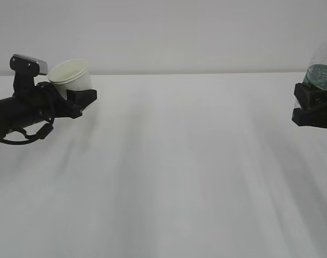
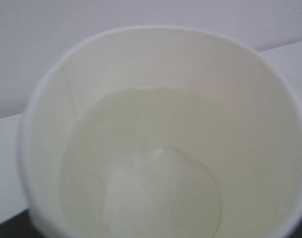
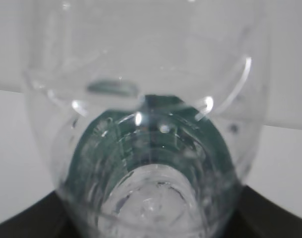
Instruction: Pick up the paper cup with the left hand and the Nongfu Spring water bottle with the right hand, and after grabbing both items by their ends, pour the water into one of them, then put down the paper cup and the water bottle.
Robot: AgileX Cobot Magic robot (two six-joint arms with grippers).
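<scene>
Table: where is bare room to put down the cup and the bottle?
The whole white table between the two arms shows bare, from the far wall forward. The left gripper holds the cup at the left edge, and the right gripper holds the bottle at the right edge. Only these two edges are crowded; under each arm the table also looks free.

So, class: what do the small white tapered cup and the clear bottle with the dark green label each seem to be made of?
The small white tapered cup: probably paper, matte; it looks opaque, thin-walled, with a rolled rim. The clear bottle with the dark green label: likely plastic, glossy; see-through ribbed walls catch bright glints.
</scene>
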